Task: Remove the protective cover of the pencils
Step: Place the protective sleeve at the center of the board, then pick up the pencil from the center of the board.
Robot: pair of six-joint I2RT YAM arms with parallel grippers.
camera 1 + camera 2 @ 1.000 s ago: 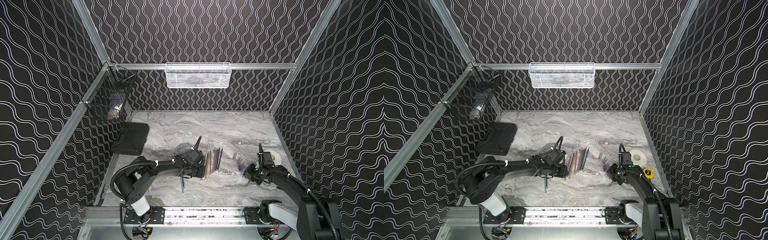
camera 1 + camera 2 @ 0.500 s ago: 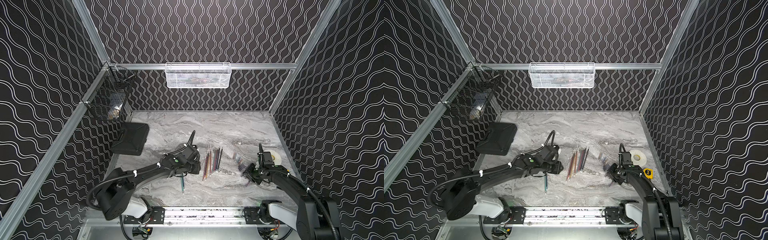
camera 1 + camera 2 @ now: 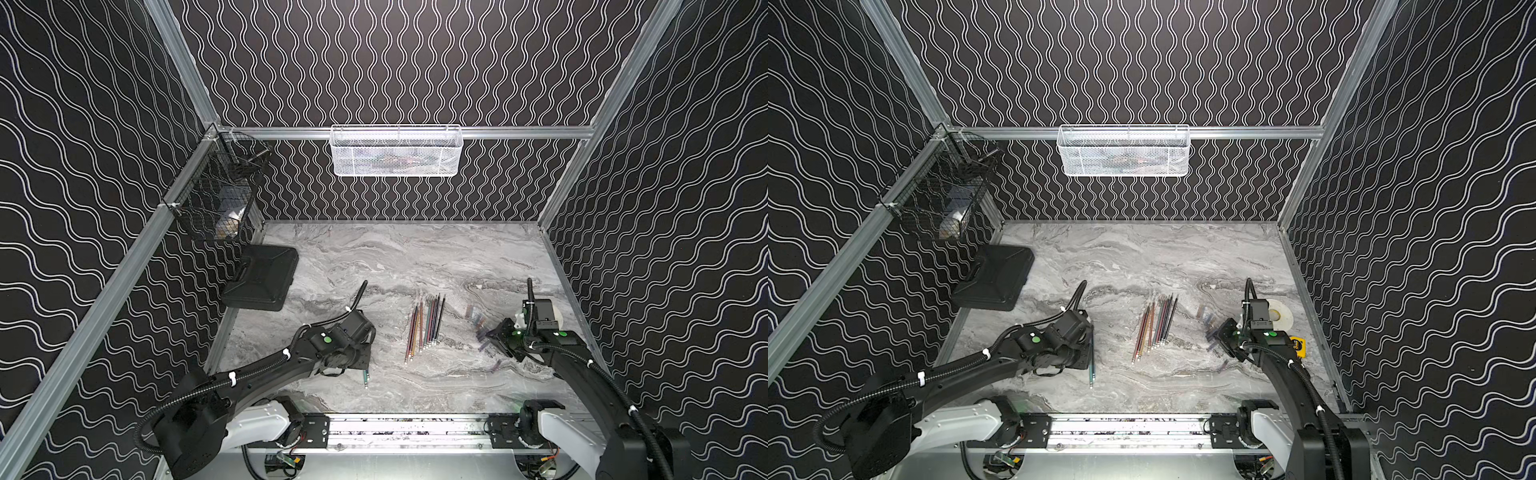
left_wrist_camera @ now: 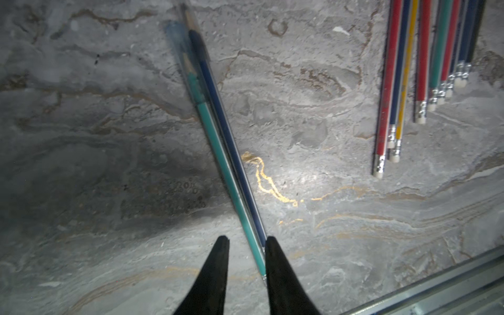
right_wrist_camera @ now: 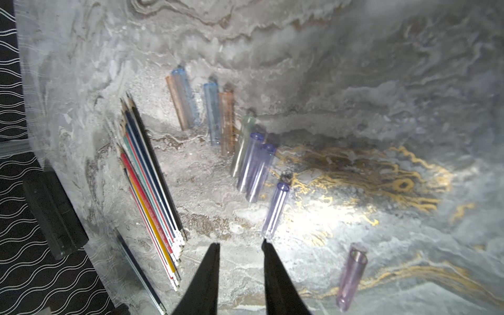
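Observation:
Two pencils, teal (image 4: 218, 141) and dark blue (image 4: 218, 90), lie side by side on the marble table, apart from the others (image 3: 365, 377). A clear protective cover (image 4: 177, 35) still sits over their points. My left gripper (image 4: 246, 238) is open at their eraser ends, and the teal one lies against one finger. A row of bare pencils (image 3: 424, 328) (image 5: 152, 185) lies mid-table. Several loose clear covers (image 5: 253, 166) (image 3: 478, 326) lie to its right. My right gripper (image 5: 240, 242) is open and empty, with a purple cover (image 5: 275, 210) just past one fingertip.
A black case (image 3: 262, 278) lies at the left wall. A white tape roll (image 3: 1281, 313) and a yellow tape measure (image 3: 1298, 345) sit by the right arm. A white mesh basket (image 3: 397, 151) and a black wire basket (image 3: 220, 195) hang on the walls. The metal front rail (image 4: 436, 286) is close.
My left arm has drawn back leftward, away from the pencil row, to the two separate pencils. The right gripper's jaws have parted.

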